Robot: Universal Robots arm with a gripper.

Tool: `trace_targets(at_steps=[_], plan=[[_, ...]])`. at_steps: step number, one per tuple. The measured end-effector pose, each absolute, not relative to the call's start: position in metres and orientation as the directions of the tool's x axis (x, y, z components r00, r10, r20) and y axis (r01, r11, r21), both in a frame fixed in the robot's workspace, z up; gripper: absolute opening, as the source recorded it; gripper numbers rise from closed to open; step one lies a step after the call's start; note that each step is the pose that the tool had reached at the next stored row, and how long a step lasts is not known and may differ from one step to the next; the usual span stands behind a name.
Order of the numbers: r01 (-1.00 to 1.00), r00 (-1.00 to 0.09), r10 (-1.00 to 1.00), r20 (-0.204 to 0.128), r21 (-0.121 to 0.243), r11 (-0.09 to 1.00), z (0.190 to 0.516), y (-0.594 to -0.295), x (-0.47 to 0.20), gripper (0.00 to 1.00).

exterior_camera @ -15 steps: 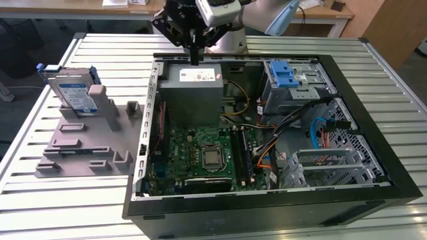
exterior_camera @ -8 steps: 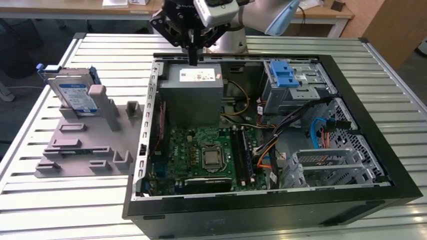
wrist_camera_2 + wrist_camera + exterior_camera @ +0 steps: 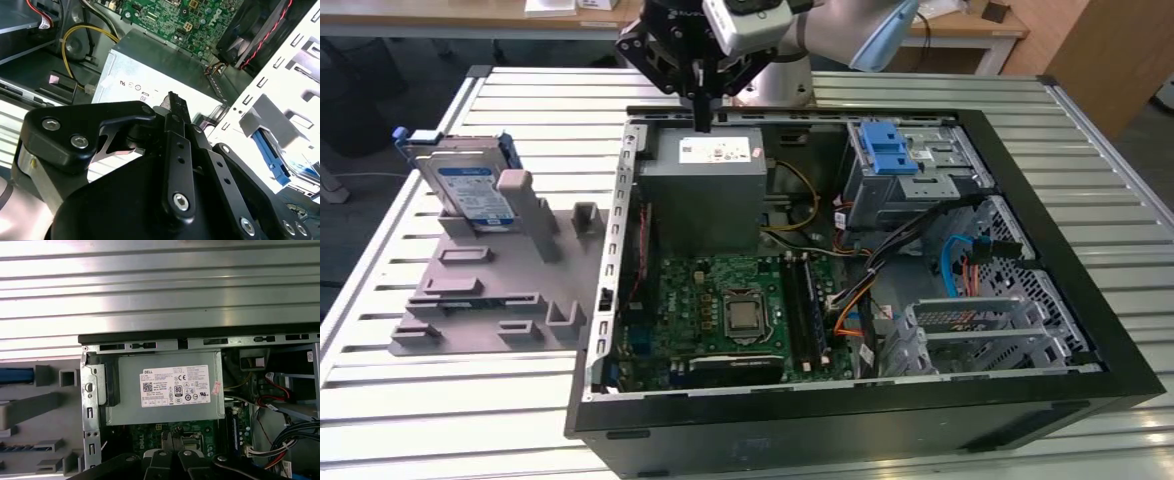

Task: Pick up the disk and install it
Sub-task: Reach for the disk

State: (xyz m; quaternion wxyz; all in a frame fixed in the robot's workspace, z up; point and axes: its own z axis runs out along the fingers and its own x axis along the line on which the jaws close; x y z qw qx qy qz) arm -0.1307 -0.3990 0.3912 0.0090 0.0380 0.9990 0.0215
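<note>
Barely begun, judging by the layout: neither pickup nor installation done. Not yet lifted: the flat silver-grey hard disk in its blue plastic bracket [image 3: 464, 185], standing on edge in a grey plastic holding fixture [image 3: 494, 300] at the upper left of the exterior view, well apart from the black two-finger gripper [image 3: 703, 122]. Hanging at the upper centre of that frame, over the grey boxy power supply with the white sticker [image 3: 707, 160] inside the open black computer case [image 3: 854, 420]. Pinched narrow, apparently closed on nothing. At the upper right, a silver drive cage with a blue latch [image 3: 907, 160], seemingly without the disk seated.
</note>
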Motion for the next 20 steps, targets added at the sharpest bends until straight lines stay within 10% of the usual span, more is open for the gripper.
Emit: trace_targets(at_steps=[20], plan=[[0.076, -0.997, 0.076, -0.007, 0.043, 0.996, 0.388, -0.399, -0.141, 0.11]])
